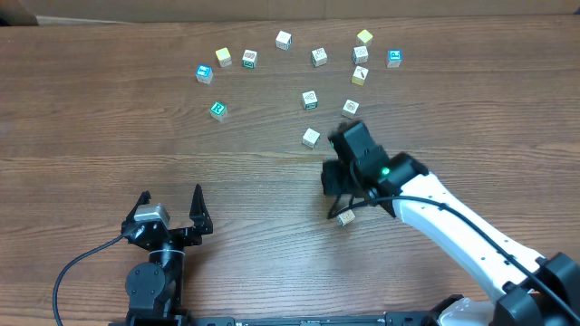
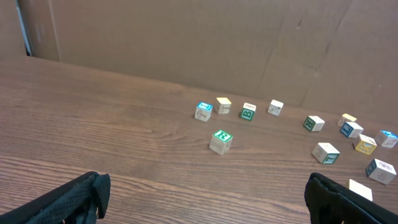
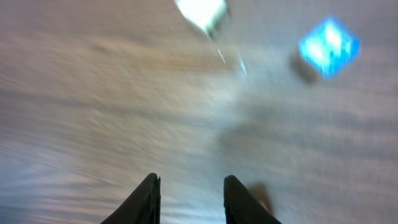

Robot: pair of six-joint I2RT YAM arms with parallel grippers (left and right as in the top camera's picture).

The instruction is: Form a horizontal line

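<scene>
No row of touching cubes shows; the wooden letter cubes lie scattered apart. One pale cube [image 1: 345, 217] lies alone on the table just beside my right gripper [image 1: 337, 192]. In the blurred right wrist view that gripper [image 3: 189, 199] is open with nothing between its fingers. A white cube [image 3: 200, 11] and a blue cube [image 3: 328, 46] lie ahead of it. A green-letter cube [image 1: 217, 110] [image 2: 221, 140] sits alone at the mid left. My left gripper [image 1: 170, 210] [image 2: 205, 199] is open and empty near the front edge.
Several loose cubes spread across the far side of the table: a blue one [image 1: 204, 73], a blue one at the far right [image 1: 394, 58], a yellow one [image 1: 364, 37], white ones [image 1: 284, 40] [image 1: 311, 138]. A brown cardboard wall [image 2: 186, 37] stands behind.
</scene>
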